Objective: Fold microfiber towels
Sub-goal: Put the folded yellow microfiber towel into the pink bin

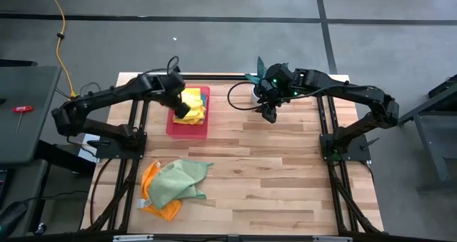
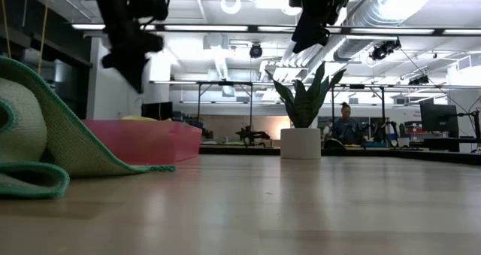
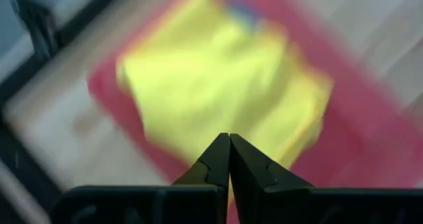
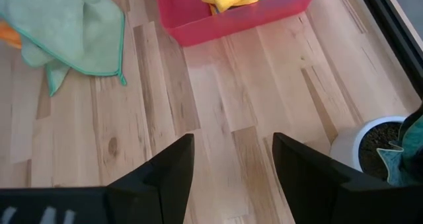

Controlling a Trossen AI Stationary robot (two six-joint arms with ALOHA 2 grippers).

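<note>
Here your left gripper (image 1: 183,108) hovered pinched shut and empty over the pink tray (image 1: 173,125), with soft cloth waiting in two places.

The yellow towels (image 1: 193,105) lay crumpled in that tray near the counter's (image 1: 285,170) far-left corner; the light green towel (image 1: 177,182) lay heaped on the orange towel (image 1: 152,178) by the near-left edge. Your right gripper (image 1: 269,112) hung half open, holding nothing, by the far edge. These looked light and limp, likely to sag and bunch, so you'd best pinch a hemmed corner.
</note>
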